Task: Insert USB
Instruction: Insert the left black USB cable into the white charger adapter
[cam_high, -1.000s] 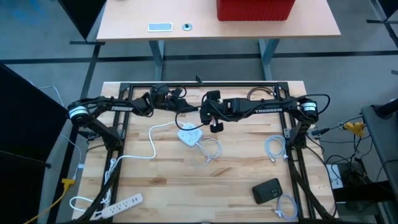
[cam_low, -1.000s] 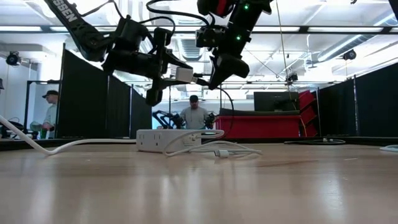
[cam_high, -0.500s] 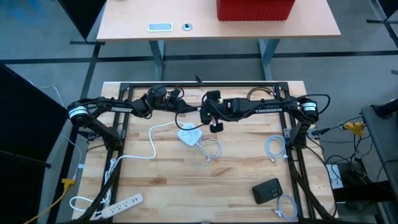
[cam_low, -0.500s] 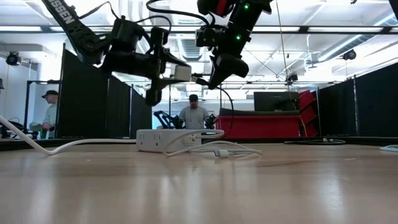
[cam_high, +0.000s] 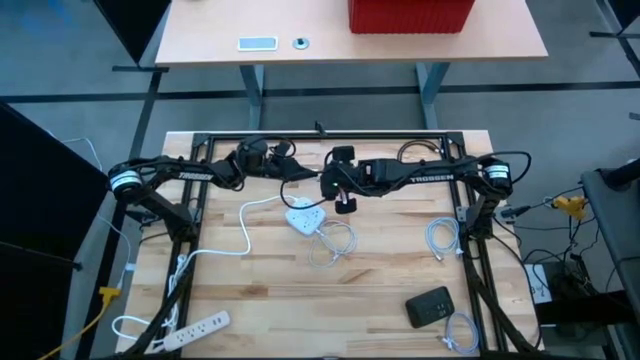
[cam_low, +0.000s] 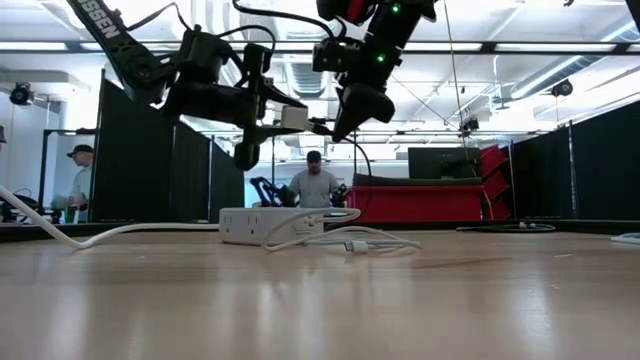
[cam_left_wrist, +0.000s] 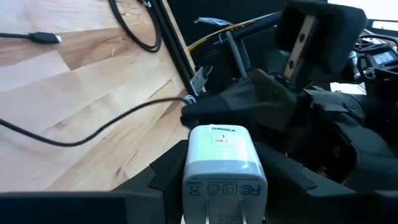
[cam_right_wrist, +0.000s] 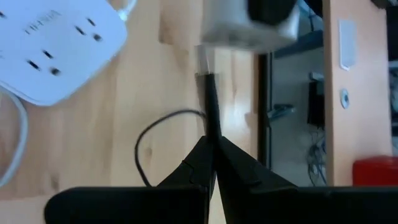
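Pointing its metal tip at the charger (cam_right_wrist: 249, 22), the USB plug (cam_right_wrist: 208, 93) lies level.

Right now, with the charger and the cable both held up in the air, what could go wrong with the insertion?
1. The right gripper pinches the black USB cable behind its plug, so the plug may flex and miss the port.
2. The left gripper clamps the white charger only by its sides; a push could tip it.
3. The cable's slack loops over the table near the white power strip and might snag.
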